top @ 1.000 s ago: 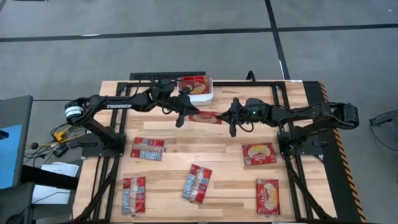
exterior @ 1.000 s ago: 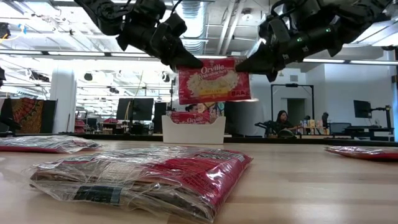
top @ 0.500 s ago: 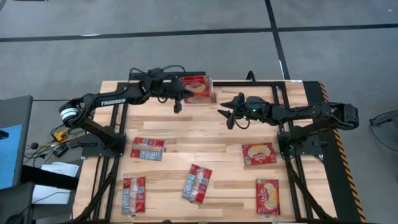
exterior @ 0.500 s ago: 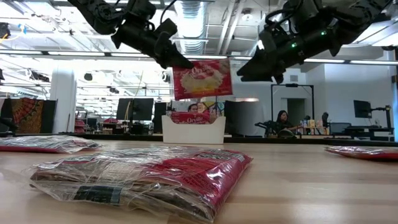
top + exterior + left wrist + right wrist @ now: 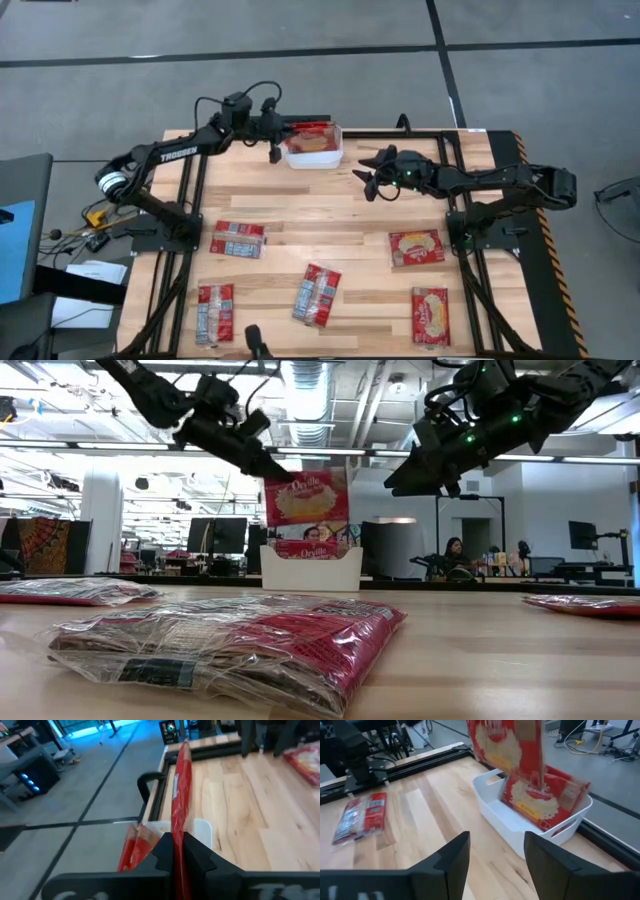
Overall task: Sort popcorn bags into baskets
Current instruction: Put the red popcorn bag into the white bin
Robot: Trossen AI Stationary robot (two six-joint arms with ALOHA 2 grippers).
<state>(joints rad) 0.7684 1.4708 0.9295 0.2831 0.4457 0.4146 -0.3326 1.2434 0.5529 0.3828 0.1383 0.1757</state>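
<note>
A red popcorn bag [image 5: 306,498] hangs upright over the white basket [image 5: 310,572], which stands at the table's far edge [image 5: 328,156]. My left gripper [image 5: 277,470] is shut on that bag. More bags [image 5: 545,795] stand inside the basket. My right gripper [image 5: 495,865] hovers open to the right of the basket [image 5: 368,178], above the table, with nothing between its fingers. Several loose bags lie flat nearer the front, among them one [image 5: 238,239] at the left and one [image 5: 416,247] at the right. My left gripper pinches the bag's upper edge near one corner [image 5: 274,481] between its two fingers. The fingers slant down from the table's left. In the wrist view the bag stands edge-on between them [image 5: 178,827]. The bag hangs upright below the fingers, clear of the basket.
Three more bags lie near the front edge [image 5: 215,312], [image 5: 317,294], [image 5: 431,315]. A black frame rail [image 5: 400,133] runs along the far edge behind the basket. Bare wood lies between the basket and the loose bags.
My right gripper has opened and let go of the bag, then drawn back a little toward the table's right. My left gripper has carried the bag toward the far edge and left, until it hangs above the basket, still upright.
</note>
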